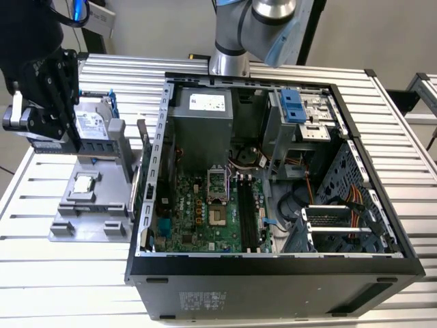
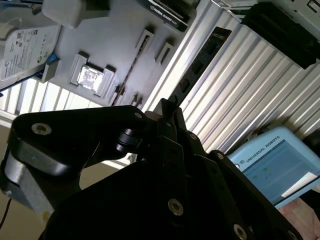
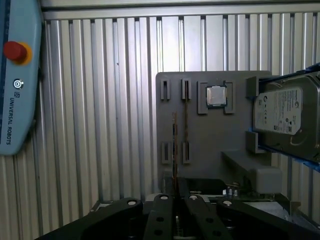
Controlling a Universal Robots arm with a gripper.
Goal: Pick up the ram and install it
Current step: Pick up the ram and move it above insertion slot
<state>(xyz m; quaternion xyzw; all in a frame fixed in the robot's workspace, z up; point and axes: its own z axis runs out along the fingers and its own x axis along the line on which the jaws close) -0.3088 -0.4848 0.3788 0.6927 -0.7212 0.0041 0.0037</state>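
On my feed, the claw (image 3: 175,194) is closest. Its black fingers are clenched on the middle of the ram (image 2: 200,64), and the stick runs straight out from between them. The second wrist view shows me its flat dark face with a row of chips. In the first wrist view I see it edge-on, as a thin line.

Beyond the ram sits the gray fixture tray (image 3: 210,135), resting on the ribbed metal counter (image 3: 100,125). I cannot tell whether the ram's far end touches the tray. The tray's small upright slot blocks stand in pairs. A square silver processor (image 3: 216,96) sits in its own pocket. A silver hard drive (image 3: 285,117) in a blue bracket stands at the tray's end, past the processor. A pale blue teach pendant (image 3: 17,85) with a red button lies on the counter, well apart from the tray.

In the exterior view, I see the claw hanging at the exterior view's left, over the tray's hard-drive end. The open computer case (image 1: 273,266) lies just beside the tray, toward the exterior view's right. Inside it, the green motherboard (image 1: 205,212) faces up. Long dark slots (image 1: 247,212) run beside its processor socket, well apart from the claw. The arm's base (image 1: 229,41) stands behind the case.
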